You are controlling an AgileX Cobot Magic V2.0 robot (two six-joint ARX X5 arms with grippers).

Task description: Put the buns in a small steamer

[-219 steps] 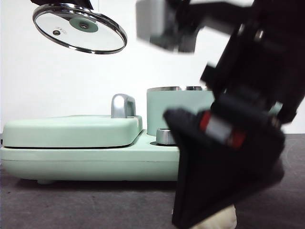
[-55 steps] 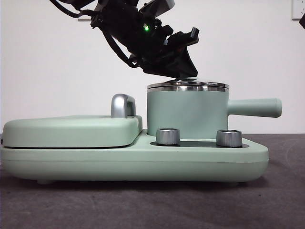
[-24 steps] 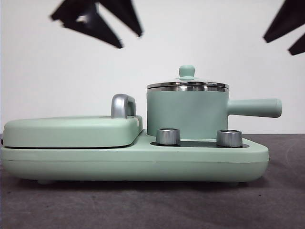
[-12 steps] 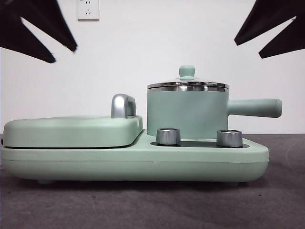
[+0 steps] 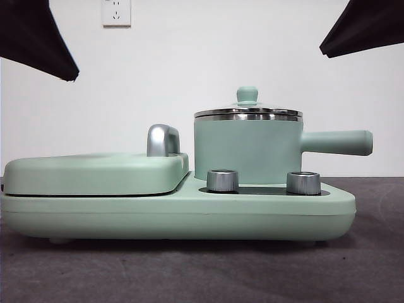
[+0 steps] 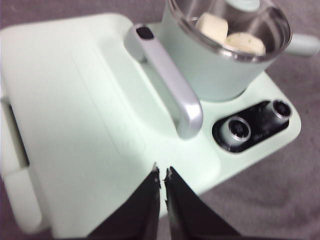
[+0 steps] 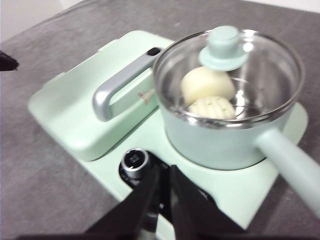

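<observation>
Both buns (image 7: 207,84) inside lidded steamer (image 7: 220,135), nothing left; left pincer (image 6: 162,174) and right pincer (image 7: 163,172) nearly together, empty.

Buns hidden from the front — pot wall blocks them.

From the front I can't see into the small steamer (image 5: 246,148); its handle (image 7: 295,167) runs off the right wrist picture's edge, and both wrist views are soft — I can't read the dial (image 7: 135,161) markings.
</observation>
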